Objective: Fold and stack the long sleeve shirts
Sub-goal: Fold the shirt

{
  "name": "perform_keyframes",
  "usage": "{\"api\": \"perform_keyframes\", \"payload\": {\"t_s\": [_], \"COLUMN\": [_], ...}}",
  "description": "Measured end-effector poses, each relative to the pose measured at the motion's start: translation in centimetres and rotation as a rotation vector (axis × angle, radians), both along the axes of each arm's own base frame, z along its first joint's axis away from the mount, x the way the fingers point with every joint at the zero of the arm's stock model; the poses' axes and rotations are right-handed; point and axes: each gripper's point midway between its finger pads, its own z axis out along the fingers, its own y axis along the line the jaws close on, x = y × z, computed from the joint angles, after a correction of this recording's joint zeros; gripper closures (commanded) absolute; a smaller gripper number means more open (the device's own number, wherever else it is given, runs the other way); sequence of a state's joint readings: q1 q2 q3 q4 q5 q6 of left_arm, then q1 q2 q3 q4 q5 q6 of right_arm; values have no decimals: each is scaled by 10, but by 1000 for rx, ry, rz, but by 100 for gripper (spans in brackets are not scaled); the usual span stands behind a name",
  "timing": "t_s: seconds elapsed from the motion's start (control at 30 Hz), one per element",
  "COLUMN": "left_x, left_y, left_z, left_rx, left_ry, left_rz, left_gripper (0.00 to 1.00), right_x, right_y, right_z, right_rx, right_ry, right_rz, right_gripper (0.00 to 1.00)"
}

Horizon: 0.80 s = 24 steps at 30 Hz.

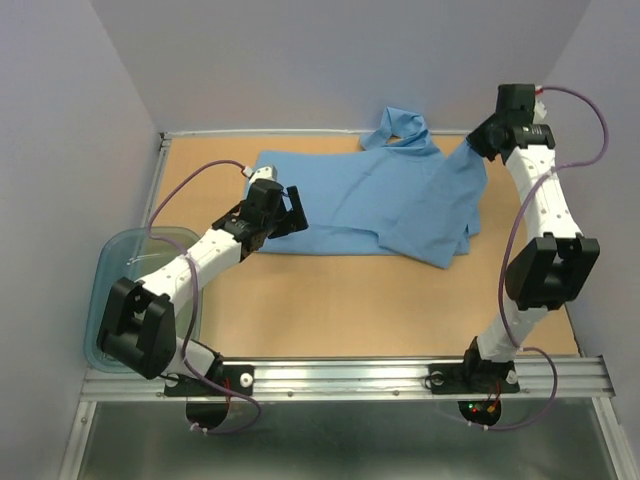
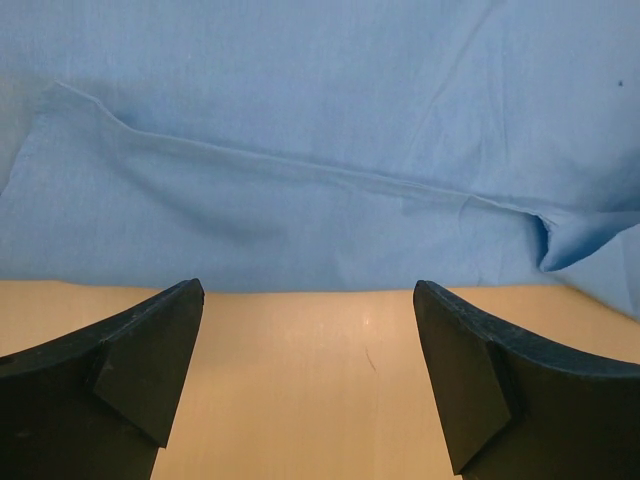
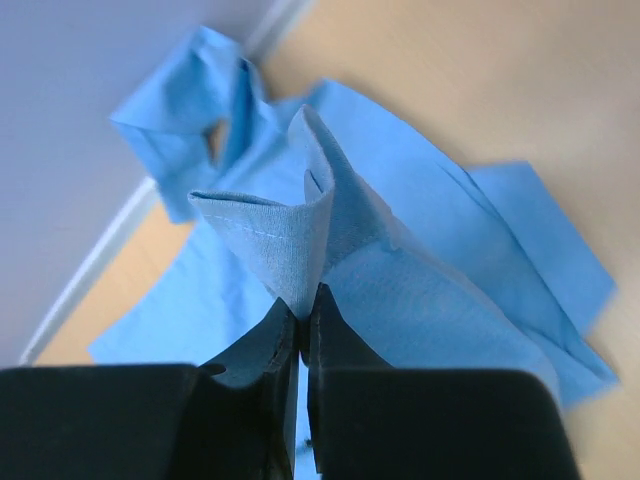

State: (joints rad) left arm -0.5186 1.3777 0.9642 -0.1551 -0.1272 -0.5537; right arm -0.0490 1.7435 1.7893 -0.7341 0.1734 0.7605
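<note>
Left tool [image 2: 309, 295] agape, right tool [image 3: 304, 318] clamped

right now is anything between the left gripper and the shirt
Nothing visible. The left gripper is open, and only table surface lies between its fingers and the near edge of the shirt. The right gripper is shut on the shirt.

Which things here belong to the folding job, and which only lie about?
For the job: light blue shirt; right gripper, shut on its cloth; left gripper, open near its edge.
Lying about: clear plastic tub, apart from the shirt.
</note>
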Motion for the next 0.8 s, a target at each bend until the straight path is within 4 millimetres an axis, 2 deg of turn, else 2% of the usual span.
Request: {"api": "perform_keyframes", "payload": {"t_s": [0.1,0.3,0.5,0.7,0.8], "left_x": [9,19,25,25,24], "left_y": [0,-11,-14,-10,-8], "left_z": [-10,-29,-50,-85,-92], "left_rx": [6,6,19,43,44], "left_ry": [30,90,137,221,240], "left_rz": [7,-16,-24,-24,-22], "left_gripper": [2,1,2,2,2], "right_x": [34,79,109,136,146], "right_y": [10,27,40,59,69], "right_z": [18,17,21,49,59], "right_rx": [-18,-57,-145,-289,-339], "right_ry": [-63,-107,-174,-293,-343], "right_rz": [51,153,272,378,406], "right_gripper": [99,99,100,99,99]}}
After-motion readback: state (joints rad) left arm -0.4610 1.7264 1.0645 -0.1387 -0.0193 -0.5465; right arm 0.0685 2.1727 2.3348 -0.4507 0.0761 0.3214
